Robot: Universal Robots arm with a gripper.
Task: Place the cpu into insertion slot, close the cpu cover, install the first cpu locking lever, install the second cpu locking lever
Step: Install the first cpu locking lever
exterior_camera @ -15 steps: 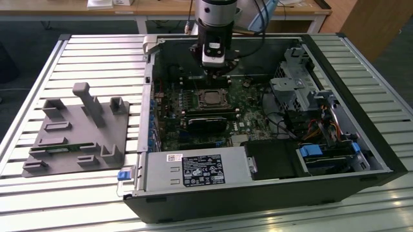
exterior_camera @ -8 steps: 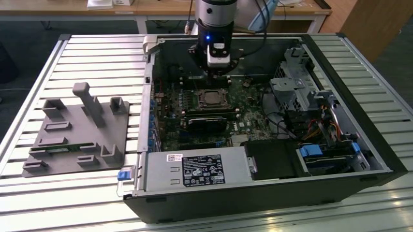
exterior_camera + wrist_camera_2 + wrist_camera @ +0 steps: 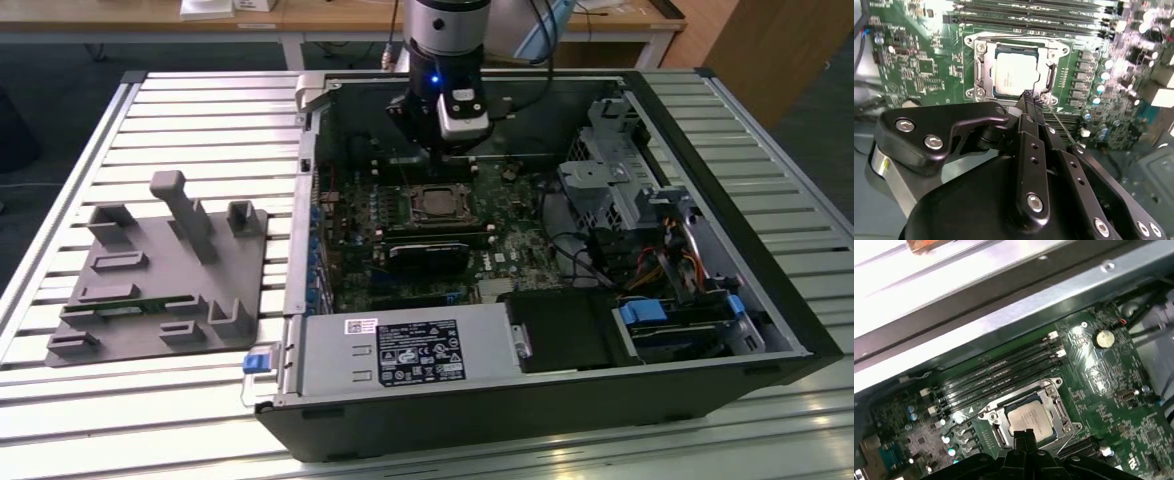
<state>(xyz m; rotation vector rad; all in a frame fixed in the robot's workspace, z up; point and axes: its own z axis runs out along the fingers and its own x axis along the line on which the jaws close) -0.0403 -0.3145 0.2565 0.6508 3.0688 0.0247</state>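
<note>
Presently, findings are as follows:

- The cpu (image 3: 1016, 74) lies flat in the insertion slot (image 3: 972, 93), grey face up.
- The cpu cover (image 3: 985, 70) is down over it, and the chip shows through the cover's window.
- A thin wire locking lever (image 3: 1060, 126) runs out from one corner of the socket. Whether it is latched cannot be told.
- The gripper (image 3: 1031, 98) has its fingertips pressed together with no gap, at the edge of the cover. Nothing is pinched between them.
- In the exterior view the gripper stands at twelve o'clock from the socket, inside the computer case (image 3: 747, 330).
- A black block (image 3: 427, 252) sits at six o'clock from the socket.
- A grey fixture (image 3: 147, 290) rests at nine o'clock from the case.
</note>
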